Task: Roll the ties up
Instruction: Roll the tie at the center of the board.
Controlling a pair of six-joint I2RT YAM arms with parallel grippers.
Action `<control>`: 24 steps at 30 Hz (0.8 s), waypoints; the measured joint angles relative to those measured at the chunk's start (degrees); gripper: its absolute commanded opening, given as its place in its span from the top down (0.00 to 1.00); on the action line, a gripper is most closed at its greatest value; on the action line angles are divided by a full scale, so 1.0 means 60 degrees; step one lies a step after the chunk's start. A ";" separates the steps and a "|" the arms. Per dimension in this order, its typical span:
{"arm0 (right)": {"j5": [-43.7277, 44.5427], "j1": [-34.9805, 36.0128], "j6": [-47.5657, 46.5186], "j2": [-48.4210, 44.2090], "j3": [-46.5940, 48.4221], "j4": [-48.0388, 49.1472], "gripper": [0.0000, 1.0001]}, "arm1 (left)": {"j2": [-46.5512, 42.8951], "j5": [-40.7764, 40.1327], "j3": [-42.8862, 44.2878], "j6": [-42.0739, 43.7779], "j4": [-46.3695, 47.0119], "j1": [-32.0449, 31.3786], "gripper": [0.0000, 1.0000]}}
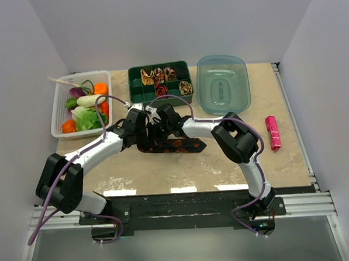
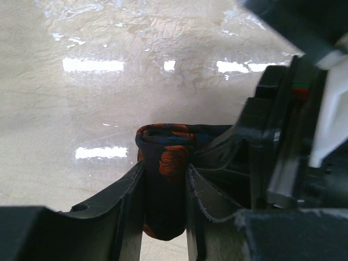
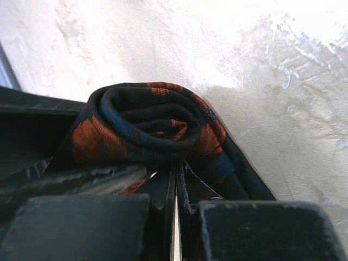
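- Beige stone-look table [image 1: 165,178] under white walls, seen from above: both arms reach in from the near edge and meet at mid-table. The left gripper [image 1: 145,131] and right gripper [image 1: 158,130] sit nearly tip to tip.
- The spotted tie [image 1: 175,146] has its unrolled tail flat on the table at 6 o'clock of the grippers. Its long axis runs 9 to 3, with the free end toward 3. Finished rolled ties [image 1: 160,74] sit in the green tray [image 1: 130,86] at 12 o'clock.
- Left wrist view: the left gripper [image 2: 165,176] is clamped part-way around the spotted tie [image 2: 163,142], one finger on each flank of the coil, which stands on edge.
- Right wrist view: the right gripper [image 3: 175,182] is squeezed fully together. The coil of the spotted tie [image 3: 144,122] rests at its tips at 12 o'clock, spiral end-on; I cannot tell whether any cloth is nipped.
- Judgement: further rolling must travel toward 3 o'clock along the tail, and the right arm is nearer that side.
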 measured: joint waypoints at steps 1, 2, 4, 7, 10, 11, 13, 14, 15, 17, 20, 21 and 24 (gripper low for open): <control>-0.0080 -0.0044 0.0029 -0.0011 -0.0022 0.0069 1.00 | 0.0015 -0.0091 0.0026 0.0000 -0.0073 0.0000 0.96; -0.0127 -0.0087 0.0058 -0.0051 -0.0069 0.0135 1.00 | 0.0018 -0.0186 0.0051 0.0000 -0.0146 -0.0011 0.96; -0.0219 -0.0186 0.0084 -0.0171 -0.0171 0.0178 1.00 | 0.0018 -0.0375 0.0091 -0.0004 -0.0277 -0.0044 0.97; -0.0350 -0.0342 0.0106 -0.0412 -0.0284 0.0237 1.00 | 0.0025 -0.0656 0.0204 0.0004 -0.0601 -0.0098 0.98; -0.0361 -0.0488 0.0098 -0.0696 -0.0353 0.0259 1.00 | 0.0025 -0.0936 0.0328 0.0040 -0.0860 -0.0106 0.98; -0.0361 -0.0543 0.0095 -0.0772 -0.0382 0.0288 1.00 | 0.0025 -0.1067 0.0375 0.0058 -0.0969 -0.0113 0.98; -0.0361 -0.0659 0.0087 -0.0922 -0.0455 0.0324 1.00 | 0.0033 -0.1300 0.0452 0.0066 -0.1166 -0.0131 0.98; -0.0361 -0.0714 0.0087 -0.0922 -0.0459 0.0324 1.00 | 0.0047 -0.1399 0.0481 0.0066 -0.1246 -0.0149 0.98; -0.0361 -0.0783 0.0087 -0.0936 -0.0488 0.0350 1.00 | 0.0073 -0.1519 0.0525 0.0066 -0.1366 -0.0171 0.98; -0.0357 -0.0914 0.0080 -0.0940 -0.0590 0.0379 1.00 | 0.0146 -0.1734 0.0601 0.0066 -0.1537 -0.0222 0.98; -0.0357 -0.1075 0.0066 -0.0940 -0.0765 0.0375 1.00 | 0.0306 -0.2018 0.0667 0.0062 -0.1763 -0.0299 0.98; -0.0353 -0.1115 0.0066 -0.0940 -0.0798 0.0372 1.00 | 0.0375 -0.2095 0.0696 0.0062 -0.1840 -0.0324 0.98; -0.0346 -0.1198 0.0058 -0.0940 -0.0882 0.0364 1.00 | 0.0619 -0.2335 0.0765 0.0055 -0.1978 -0.0455 0.98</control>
